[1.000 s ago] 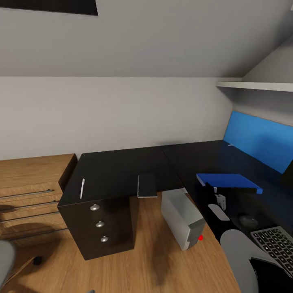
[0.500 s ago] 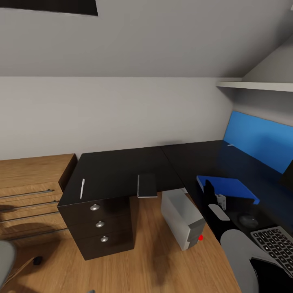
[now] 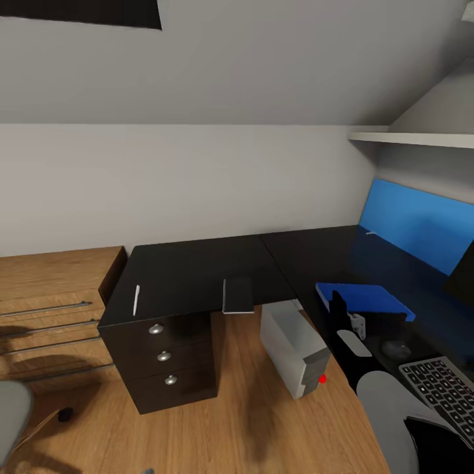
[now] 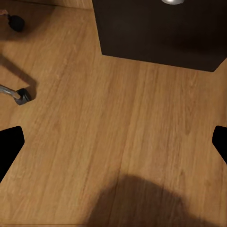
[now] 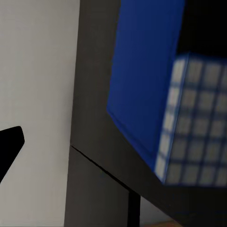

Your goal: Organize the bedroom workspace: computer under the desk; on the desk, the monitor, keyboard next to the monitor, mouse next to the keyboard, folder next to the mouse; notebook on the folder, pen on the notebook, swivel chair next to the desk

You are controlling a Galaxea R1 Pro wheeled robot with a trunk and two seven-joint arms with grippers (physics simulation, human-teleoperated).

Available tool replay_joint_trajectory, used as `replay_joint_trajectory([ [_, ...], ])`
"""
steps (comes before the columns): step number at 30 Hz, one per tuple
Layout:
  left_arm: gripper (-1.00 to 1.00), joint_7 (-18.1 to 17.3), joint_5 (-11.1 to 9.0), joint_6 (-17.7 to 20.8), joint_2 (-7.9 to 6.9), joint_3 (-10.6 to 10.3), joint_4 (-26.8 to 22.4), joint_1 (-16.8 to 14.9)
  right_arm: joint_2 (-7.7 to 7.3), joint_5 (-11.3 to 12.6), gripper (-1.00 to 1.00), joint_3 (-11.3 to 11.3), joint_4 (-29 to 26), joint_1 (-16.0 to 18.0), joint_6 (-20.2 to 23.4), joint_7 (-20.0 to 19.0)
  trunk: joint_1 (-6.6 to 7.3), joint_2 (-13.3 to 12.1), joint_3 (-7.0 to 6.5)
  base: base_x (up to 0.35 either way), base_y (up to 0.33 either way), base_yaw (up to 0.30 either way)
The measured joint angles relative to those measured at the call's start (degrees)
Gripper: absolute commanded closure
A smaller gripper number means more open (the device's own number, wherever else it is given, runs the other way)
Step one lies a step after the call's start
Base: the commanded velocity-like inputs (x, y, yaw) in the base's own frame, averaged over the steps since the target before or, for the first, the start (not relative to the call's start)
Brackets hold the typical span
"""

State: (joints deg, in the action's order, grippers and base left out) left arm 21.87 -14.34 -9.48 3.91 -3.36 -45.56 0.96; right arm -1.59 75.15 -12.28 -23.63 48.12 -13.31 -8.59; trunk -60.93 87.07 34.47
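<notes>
The blue folder [image 3: 366, 297] lies on the black desk [image 3: 197, 273], just beyond my right gripper [image 3: 339, 304]. In the right wrist view the folder [image 5: 142, 71] is apart from the one black fingertip [image 5: 10, 142], which sits wide at the edge, so this gripper is open. The mouse [image 3: 395, 348] and keyboard [image 3: 440, 390] lie nearer me, with the monitor [image 3: 463, 273] at the right edge. The notebook [image 3: 237, 295] overhangs the desk front and the pen [image 3: 136, 299] lies above the drawers. The grey computer [image 3: 294, 347] stands under the desk. My left gripper [image 4: 113, 142] hangs open over the floor.
The swivel chair [image 3: 12, 411] shows at the lower left, and its base spoke and castor [image 4: 21, 95] lie near the left gripper. Low wooden shelving [image 3: 52, 309] stands left of the black drawer unit [image 3: 164, 359]. A blue back panel [image 3: 415, 227] and a white shelf [image 3: 411, 138] are at the right.
The folder's far end has dropped from a raised, tilted pose to lying flatter on the desk. The head view has shifted slightly; the arms look almost still.
</notes>
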Motion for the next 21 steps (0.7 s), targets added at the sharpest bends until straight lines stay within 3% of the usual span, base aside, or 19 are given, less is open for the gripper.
replay_joint_trajectory([
  [5, -1.0, 0.0, 0.0, 0.0, -0.07, 0.0, 0.0, 0.0, 0.0, 0.0, -1.0, 0.05, -0.02, 0.0, -0.02, -0.03, 0.0, 0.0, 0.0, -0.034, 0.0, 0.0],
  [21, -1.0, -0.05, 0.0, 0.05, -0.09, 0.0, 0.0, 0.0, 0.08, 0.0, -1.0, 0.12, -0.18, 0.0, -0.07, -0.17, -0.03, 0.0, 0.0, -0.177, 0.0, 0.0],
])
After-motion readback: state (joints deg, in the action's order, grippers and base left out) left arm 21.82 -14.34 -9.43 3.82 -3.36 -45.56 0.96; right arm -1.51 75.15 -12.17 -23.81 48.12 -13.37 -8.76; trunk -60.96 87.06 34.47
